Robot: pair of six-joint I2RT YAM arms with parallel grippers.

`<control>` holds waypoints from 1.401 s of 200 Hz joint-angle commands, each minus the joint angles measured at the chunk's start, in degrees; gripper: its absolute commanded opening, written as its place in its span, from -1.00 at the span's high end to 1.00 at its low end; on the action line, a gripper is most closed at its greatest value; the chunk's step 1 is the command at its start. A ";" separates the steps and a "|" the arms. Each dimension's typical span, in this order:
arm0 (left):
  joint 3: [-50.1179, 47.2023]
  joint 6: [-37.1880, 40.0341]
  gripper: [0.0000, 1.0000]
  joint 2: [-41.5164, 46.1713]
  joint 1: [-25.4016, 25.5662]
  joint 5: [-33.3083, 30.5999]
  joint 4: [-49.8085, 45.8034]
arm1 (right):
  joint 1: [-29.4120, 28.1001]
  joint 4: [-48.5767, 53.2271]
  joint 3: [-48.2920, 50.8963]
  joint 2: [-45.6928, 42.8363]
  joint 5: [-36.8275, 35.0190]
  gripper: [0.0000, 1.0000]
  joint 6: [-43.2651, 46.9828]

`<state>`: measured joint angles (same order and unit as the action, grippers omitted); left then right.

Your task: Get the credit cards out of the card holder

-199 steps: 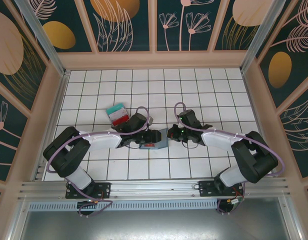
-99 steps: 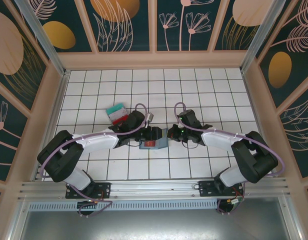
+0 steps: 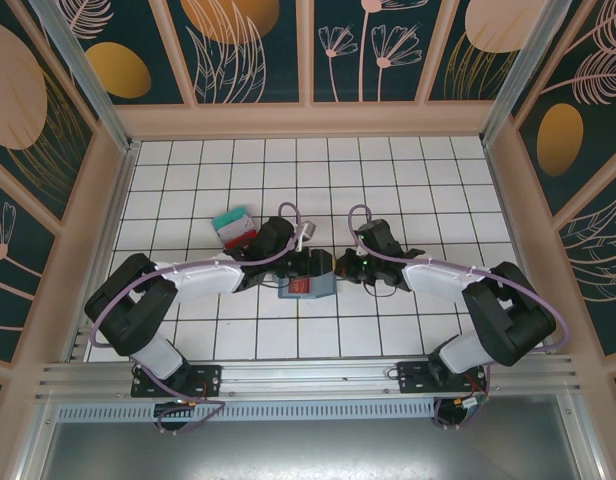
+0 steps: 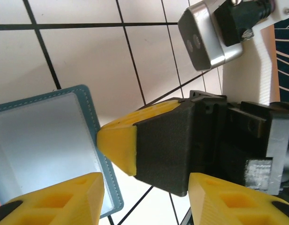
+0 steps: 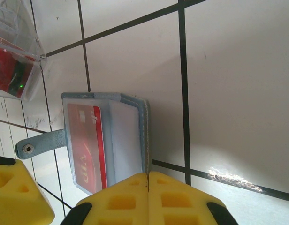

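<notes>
The card holder (image 3: 308, 288) lies open between the two arms, blue-grey inside, with a red credit card (image 3: 300, 289) in its pocket. In the right wrist view the red card (image 5: 86, 145) sits in the left panel of the holder (image 5: 128, 136). My right gripper (image 5: 148, 180) is shut, and the holder's stitched right edge runs into the seam between its fingers. My left gripper (image 4: 144, 187) is open just beside the holder's bare panel (image 4: 41, 145). It straddles the right gripper's fingertip (image 4: 117, 143) and holds nothing. A red and teal stack of credit cards (image 3: 234, 228) rests on the tiles to the left.
The holder's snap strap (image 5: 39, 144) sticks out to the left, toward the left gripper's yellow finger (image 5: 18, 192). The right wrist camera (image 4: 205, 37) hangs close to the left gripper. Wooden walls (image 3: 98, 200) ring the white tiled floor (image 3: 388, 180).
The left gripper has edged right, closer to the right gripper over the holder, and its elbow swung out and back. The right arm and the card stack stayed put.
</notes>
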<state>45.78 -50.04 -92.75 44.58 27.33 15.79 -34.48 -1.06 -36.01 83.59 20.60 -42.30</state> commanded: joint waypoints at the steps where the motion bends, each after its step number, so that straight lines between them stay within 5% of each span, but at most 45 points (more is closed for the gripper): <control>1: 1.87 -0.64 -0.02 -0.18 0.20 1.55 2.20 | 0.20 0.85 -0.20 0.04 -1.04 0.72 0.38; 70: -2.96 2.96 0.24 10.43 -5.18 -11.25 -10.77 | 2.66 6.40 -1.83 -5.57 -4.10 0.32 3.09; 173: -10.45 3.70 0.40 10.03 -8.77 -12.72 -10.57 | -6.67 1.05 -8.14 0.96 -2.12 0.53 -0.77; 280: -11.75 3.37 0.50 5.67 -8.76 -12.22 -10.52 | -6.92 -6.77 -5.38 8.87 3.66 0.71 -3.82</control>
<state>34.81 -46.74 -85.80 35.90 14.72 4.89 -41.10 -4.80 -42.22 91.24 22.48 -45.12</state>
